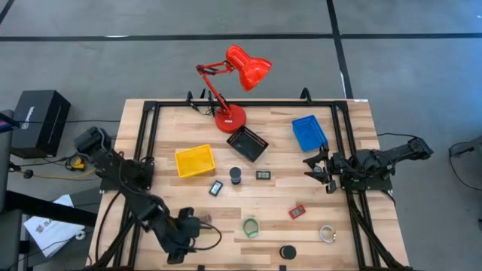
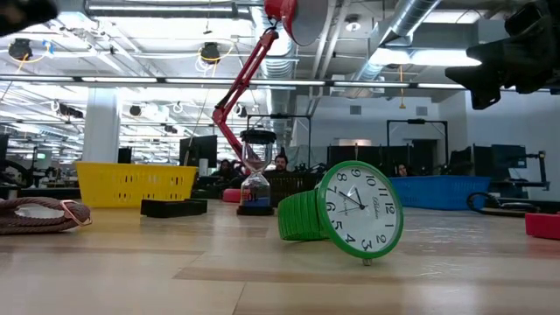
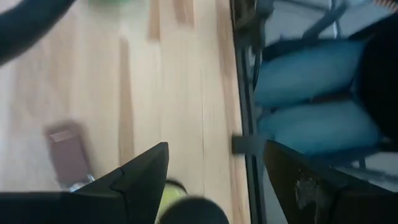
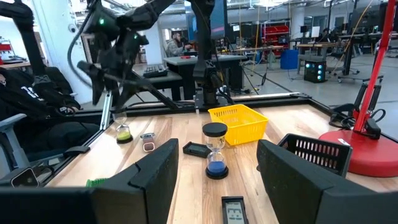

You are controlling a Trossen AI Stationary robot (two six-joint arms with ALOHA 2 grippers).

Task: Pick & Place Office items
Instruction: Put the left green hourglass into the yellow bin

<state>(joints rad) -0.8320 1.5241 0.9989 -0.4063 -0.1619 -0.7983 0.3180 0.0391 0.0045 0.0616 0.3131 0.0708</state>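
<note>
My left gripper [image 1: 188,226] [image 3: 216,148] is open above the table's near-left part. Just below it stands a small hourglass with yellow-green sand [image 4: 123,130] [image 3: 171,186], untouched as far as shows. A brown strap watch [image 3: 65,152] [image 2: 39,214] lies beside it. My right gripper [image 1: 316,167] [image 4: 217,149] hovers open near the right edge, facing across the table. A black hourglass with blue sand [image 1: 236,175] [image 4: 216,152] stands mid-table. The green watch [image 1: 250,226] [image 2: 350,214], red piece [image 1: 297,212], clear ring [image 1: 327,234], black puck [image 1: 288,252] and two small black rectangles [image 1: 216,188] [image 1: 263,175] lie on the wood.
The yellow tray [image 1: 194,160], black mesh tray [image 1: 247,143] and blue tray [image 1: 309,132] sit across the table's far half, and the red desk lamp [image 1: 230,117] stands at the far edge. A black frame rail [image 3: 245,93] runs along the table's left side. People sit in the room beyond.
</note>
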